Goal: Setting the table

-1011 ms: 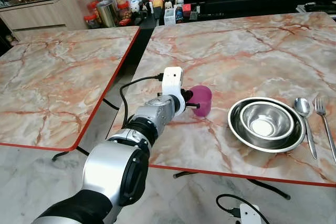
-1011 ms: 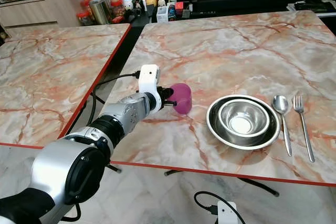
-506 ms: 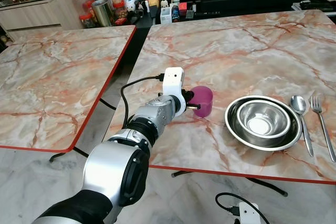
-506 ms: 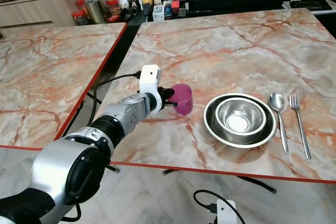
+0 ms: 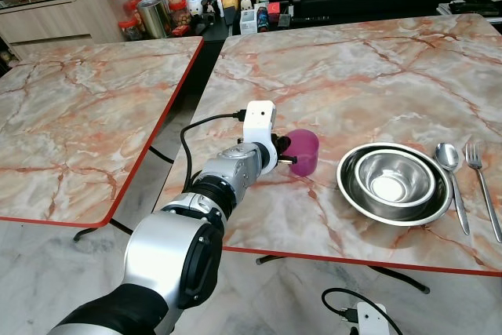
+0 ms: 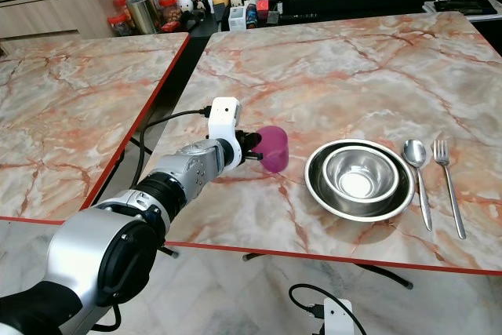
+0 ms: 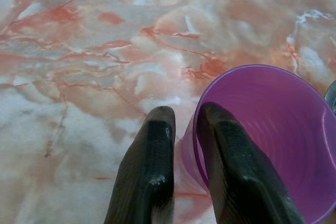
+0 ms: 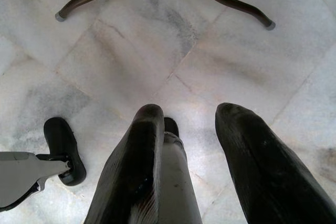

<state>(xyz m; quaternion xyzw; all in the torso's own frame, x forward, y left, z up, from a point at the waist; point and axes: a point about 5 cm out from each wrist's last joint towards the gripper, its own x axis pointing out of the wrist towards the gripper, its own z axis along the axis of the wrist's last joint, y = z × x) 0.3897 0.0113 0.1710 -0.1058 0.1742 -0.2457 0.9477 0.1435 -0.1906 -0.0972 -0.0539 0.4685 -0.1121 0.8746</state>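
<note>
Purple cup [image 5: 304, 151] barely shifted, left end effector [image 7: 184, 145] open astride its rim, steel bowls [image 5: 394, 182], spoon [image 5: 452, 164], fork [image 5: 480, 170] beside.

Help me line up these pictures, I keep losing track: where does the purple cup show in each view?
Left eye view: purple cup centre, on the marble table, its rim between the left gripper's open fingers.
Right eye view: cup just right of centre.
Left wrist view: cup at the lower right, its wall between the black fingers.
Right wrist view: floor and table legs, no cup.
Shared landmark: the steel bowls right of the cup.
</note>
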